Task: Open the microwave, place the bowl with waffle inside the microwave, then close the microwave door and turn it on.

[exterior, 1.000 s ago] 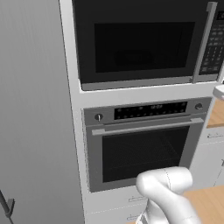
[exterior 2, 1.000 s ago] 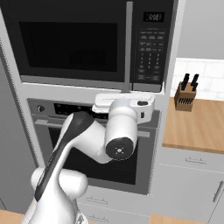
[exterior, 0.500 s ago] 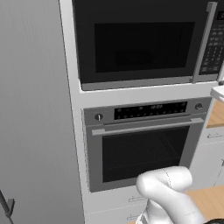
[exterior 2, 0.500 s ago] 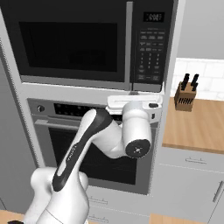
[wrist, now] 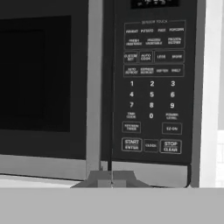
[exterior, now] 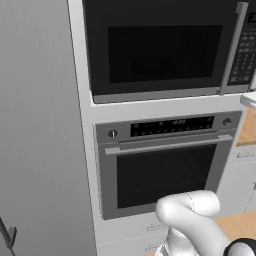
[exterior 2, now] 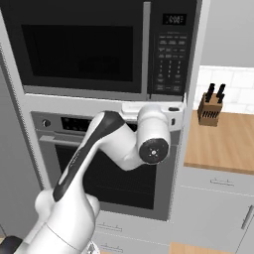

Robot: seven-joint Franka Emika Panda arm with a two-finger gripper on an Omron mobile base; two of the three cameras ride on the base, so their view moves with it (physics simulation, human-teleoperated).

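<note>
Two fingertips (wrist: 111,179) of my gripper (wrist: 112,180) sit pressed together, clenched on nothing, low in the hand view right under the seam between the door (wrist: 43,78) and the keypad (wrist: 151,92). Microwave (exterior: 165,47) is built in high in the cabinet column, door shut flush, dark window facing me, can't see inside through the glass. Handle (wrist: 94,83) is a grey vertical bar at the door's right edge, just beside the keypad strip. Keypad shows number rows, START/ENTER (wrist: 131,145) bottom left and STOP/CLEAR (wrist: 170,146) bottom right, display strip at the top. My gripper is close in front of the microwave's lower edge, near the handle foot; touching or not, can't tell. In the right base view my arm (exterior 2: 99,149) reaches up across the oven (exterior: 165,165), wrist level with the white ledge under the microwave. Oven sits directly below, door shut, horizontal handle, one knob at each end of its panel. Knife block (exterior 2: 210,109) stands on the wooden counter (exterior 2: 223,144) to the right, well apart from my hand.
</note>
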